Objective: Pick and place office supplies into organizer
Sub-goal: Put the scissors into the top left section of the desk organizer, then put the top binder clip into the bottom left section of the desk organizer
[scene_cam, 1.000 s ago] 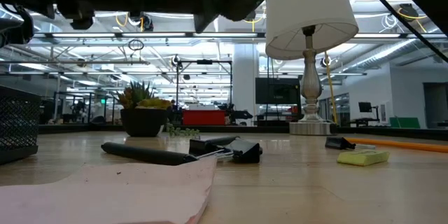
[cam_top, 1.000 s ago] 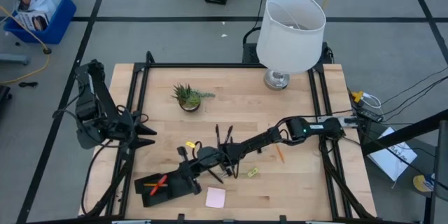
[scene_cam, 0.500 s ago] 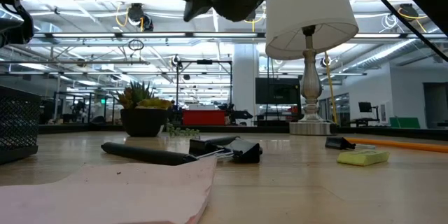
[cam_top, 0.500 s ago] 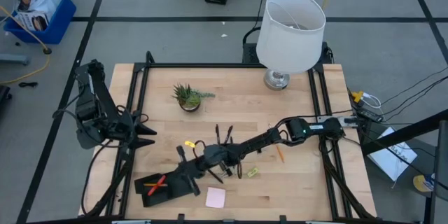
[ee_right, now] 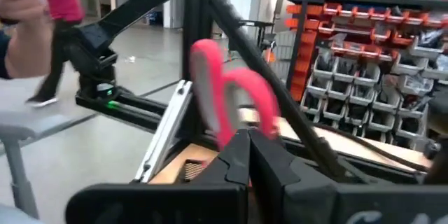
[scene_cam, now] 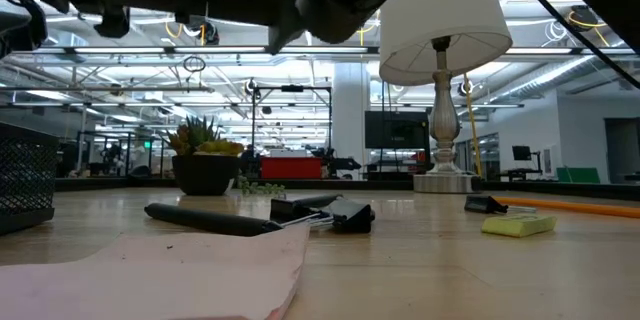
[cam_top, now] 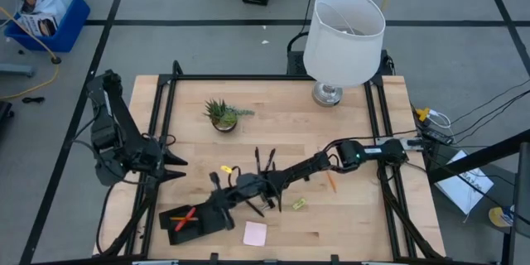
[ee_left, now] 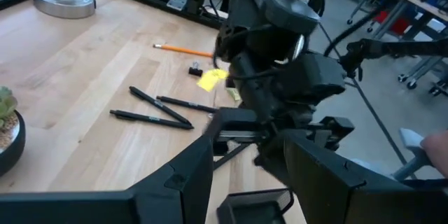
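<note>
High view gives you the layout. At the far left, your left gripper [cam_top: 175,163] hangs over the left edge of the surface [cam_top: 281,128], well away from the supplies. Its fingers stand apart with nothing between them, as the left wrist view confirms.

Next, near the front left, you have the black organizer [cam_top: 170,230] lying flat, with the red-handled scissors [cam_top: 187,215] above it. Your right arm reaches from the right side across the middle, which puts the right gripper [cam_top: 214,209] over the organizer's right end. Its fingers are closed together. In the right wrist view the red handles rise directly behind the fingertips [ee_right: 238,155], but you cannot tell whether the blades are pinched or merely lie against the tips.

Just right of the organizer, the pink sticky-note pad [cam_top: 255,233] sits by the near edge. Farther back, the thin black pens [cam_top: 263,161] lie beside the arm, and the potted plant [cam_top: 222,114] stands beyond them. Right of the pad you find the small yellow-green block [cam_top: 298,204], then an orange pencil [cam_top: 331,182] past the arm. The white-shaded lamp [cam_top: 344,33] stands at the far right corner.

In the low view, a black clip [scene_cam: 335,215] rests on the surface between a pen [scene_cam: 215,222] and the block.
</note>
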Tool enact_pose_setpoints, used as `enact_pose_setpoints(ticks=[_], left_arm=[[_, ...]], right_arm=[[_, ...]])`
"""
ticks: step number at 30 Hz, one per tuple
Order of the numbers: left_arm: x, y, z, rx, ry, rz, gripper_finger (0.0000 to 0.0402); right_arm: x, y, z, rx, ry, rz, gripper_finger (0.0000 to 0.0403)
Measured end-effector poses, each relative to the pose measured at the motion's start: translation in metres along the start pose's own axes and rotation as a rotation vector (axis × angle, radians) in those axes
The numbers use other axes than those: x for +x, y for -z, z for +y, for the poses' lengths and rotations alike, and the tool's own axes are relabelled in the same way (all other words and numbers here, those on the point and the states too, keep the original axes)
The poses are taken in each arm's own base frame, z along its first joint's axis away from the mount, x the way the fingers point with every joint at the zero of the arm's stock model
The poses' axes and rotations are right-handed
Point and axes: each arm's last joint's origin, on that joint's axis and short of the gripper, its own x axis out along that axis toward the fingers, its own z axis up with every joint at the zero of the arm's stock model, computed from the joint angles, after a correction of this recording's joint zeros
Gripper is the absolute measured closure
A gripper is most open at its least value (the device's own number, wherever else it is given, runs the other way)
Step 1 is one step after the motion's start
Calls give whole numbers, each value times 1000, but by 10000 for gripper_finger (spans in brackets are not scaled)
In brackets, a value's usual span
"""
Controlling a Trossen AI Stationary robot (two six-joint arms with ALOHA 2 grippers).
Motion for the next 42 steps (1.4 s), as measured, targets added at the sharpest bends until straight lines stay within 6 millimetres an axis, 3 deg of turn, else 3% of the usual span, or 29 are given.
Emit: enact_pose_setpoints(ticks=[4, 9, 14, 18, 25, 32, 37, 42], left_arm=[[1, 1, -1, 4, -3, 3, 222], [1, 1, -1, 0, -4, 0, 222], [2, 2, -2, 10, -8, 7, 222], [6, 4, -4, 8, -36, -2, 222], [19, 6, -6, 79, -138, -30, 222], [33, 6, -10, 140, -194, -38, 222], [38, 5, -11, 102, -208, -44, 222], [38, 2, -9, 109, -169, -8, 222]], right_arm=[[1, -12, -7, -57, 22, -65, 403], [3, -19, 10, -142, -32, -119, 403], [2, 2, 16, -131, -74, 149, 403], [-5, 5, 17, -103, -90, 348, 403], [-25, -18, 19, -115, 144, 615, 402], [-82, -50, 19, 56, 299, 781, 364], [-151, -67, 23, 313, 447, 801, 321], [-228, -66, 27, 492, 618, 770, 274]])
